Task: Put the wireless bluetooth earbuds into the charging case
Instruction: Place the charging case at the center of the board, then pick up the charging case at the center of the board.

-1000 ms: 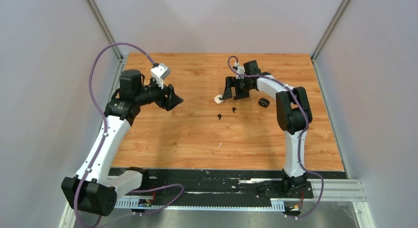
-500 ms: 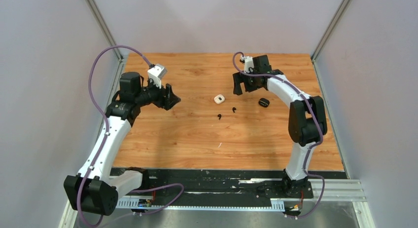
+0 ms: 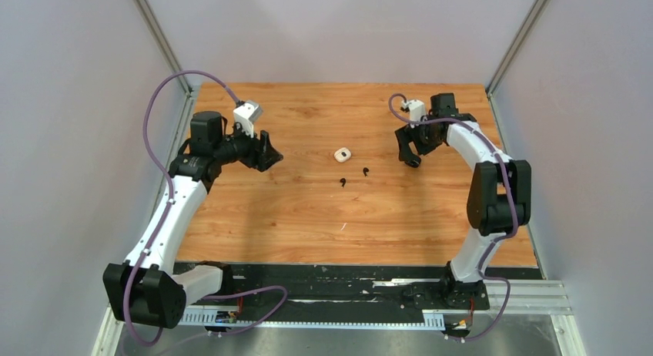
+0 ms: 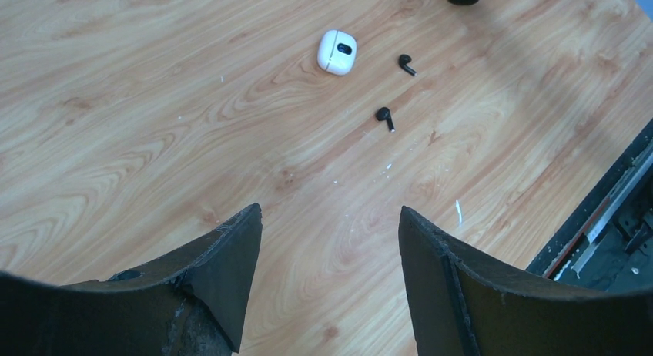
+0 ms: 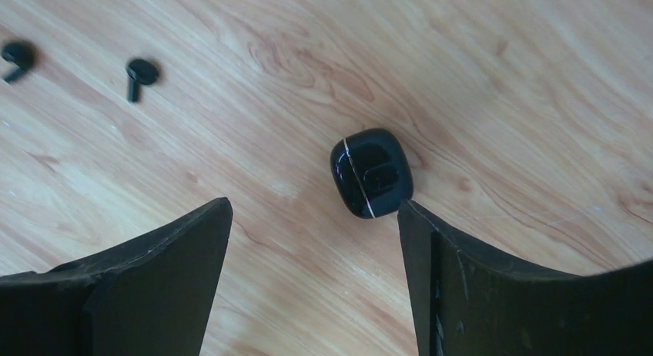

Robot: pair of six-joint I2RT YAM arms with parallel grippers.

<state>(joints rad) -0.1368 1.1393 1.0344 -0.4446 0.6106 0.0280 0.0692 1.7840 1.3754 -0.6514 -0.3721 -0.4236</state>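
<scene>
Two black earbuds (image 3: 365, 171) (image 3: 343, 182) lie loose on the wooden table, also in the left wrist view (image 4: 406, 64) (image 4: 385, 118) and the right wrist view (image 5: 141, 73) (image 5: 17, 57). No white earbuds show. A closed white charging case (image 3: 343, 153) (image 4: 337, 52) lies left of them. A closed black charging case (image 3: 413, 162) (image 5: 372, 172) lies to the right. My right gripper (image 3: 406, 149) (image 5: 314, 204) is open and empty just above the black case, which touches neither finger. My left gripper (image 3: 266, 152) (image 4: 329, 209) is open and empty, well left of the white case.
A pale sliver of scrap (image 3: 343, 226) (image 4: 458, 212) lies nearer the front. The black base rail (image 3: 323, 279) runs along the table's near edge. Grey walls enclose the left, right and back sides.
My right gripper has swung right, from over the white case to over the black case. The left arm has barely moved. The cases and earbuds have stayed in place.
</scene>
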